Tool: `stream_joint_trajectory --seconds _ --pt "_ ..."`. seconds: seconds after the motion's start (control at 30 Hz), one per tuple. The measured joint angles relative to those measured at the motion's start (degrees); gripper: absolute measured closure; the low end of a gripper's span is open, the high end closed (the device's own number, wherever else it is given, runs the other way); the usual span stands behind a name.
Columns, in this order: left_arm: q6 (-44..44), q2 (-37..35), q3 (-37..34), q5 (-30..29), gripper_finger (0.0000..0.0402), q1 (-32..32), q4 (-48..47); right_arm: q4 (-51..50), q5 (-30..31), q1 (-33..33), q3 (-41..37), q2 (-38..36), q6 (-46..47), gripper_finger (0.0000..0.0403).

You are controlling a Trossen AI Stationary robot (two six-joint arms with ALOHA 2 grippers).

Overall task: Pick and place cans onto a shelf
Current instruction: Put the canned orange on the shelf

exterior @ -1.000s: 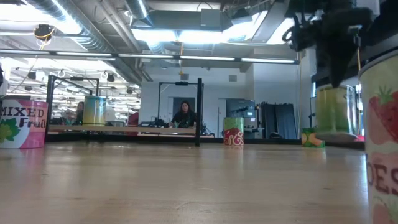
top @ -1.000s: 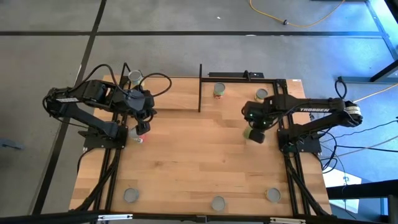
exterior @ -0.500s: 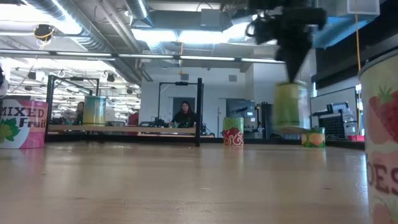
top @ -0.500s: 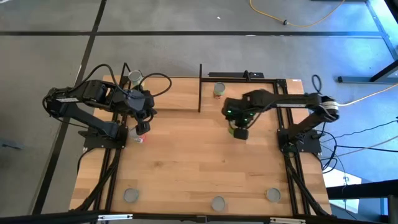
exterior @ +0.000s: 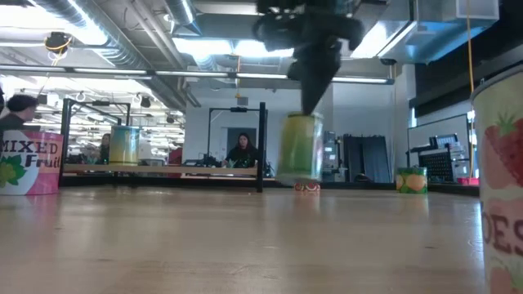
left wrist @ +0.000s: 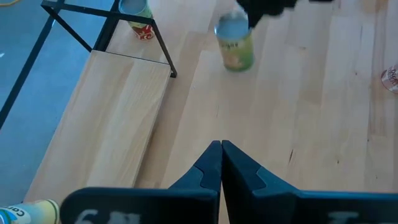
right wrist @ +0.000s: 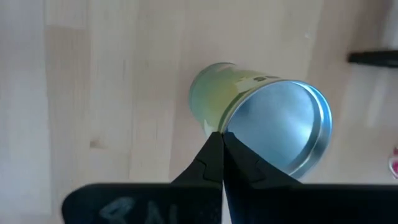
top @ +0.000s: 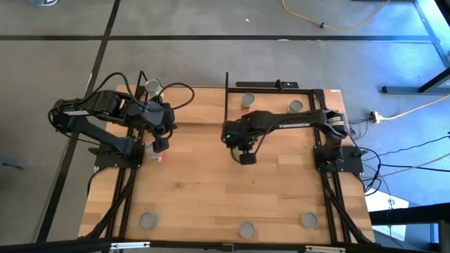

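My right gripper (top: 244, 150) is over the middle of the table, shut on a green-yellow can (right wrist: 214, 93) with a silver top; the can also shows in the low view (exterior: 301, 147) and the left wrist view (left wrist: 235, 43). My left gripper (left wrist: 221, 149) is shut and empty at the table's left (top: 162, 140), beside the shelf's light-wood plank (left wrist: 106, 124). One can (top: 152, 88) stands at the shelf's far left end. Two cans (top: 247, 100) (top: 295, 107) stand at the far right of the table. My right gripper pinches the can at the rim of its silver top (right wrist: 235, 124), between its two fingers. The fingers come from above, pointing down (exterior: 315, 82). The can hangs below them, roughly upright and lifted clear of the table.
Three cans stand along the table's near edge (top: 148, 221) (top: 246, 229) (top: 309, 220). A black upright rod (top: 226, 98) marks the shelf's right end. A pink-and-white can (top: 155, 157) stands by my left gripper. People show in the room beyond the table (exterior: 243, 151).
My right gripper has carried the green-yellow can toward the table's left edge, from the right side to the middle, with the can hanging clear of the table all the way.
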Motion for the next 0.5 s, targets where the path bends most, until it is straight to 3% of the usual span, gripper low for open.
stream_joint_trajectory --seconds 0.5 --pt "0.02 -0.02 0.0 0.0 0.0401 -0.01 0.0 0.48 -0.03 0.9 1.45 4.21 -1.42 0.0387"
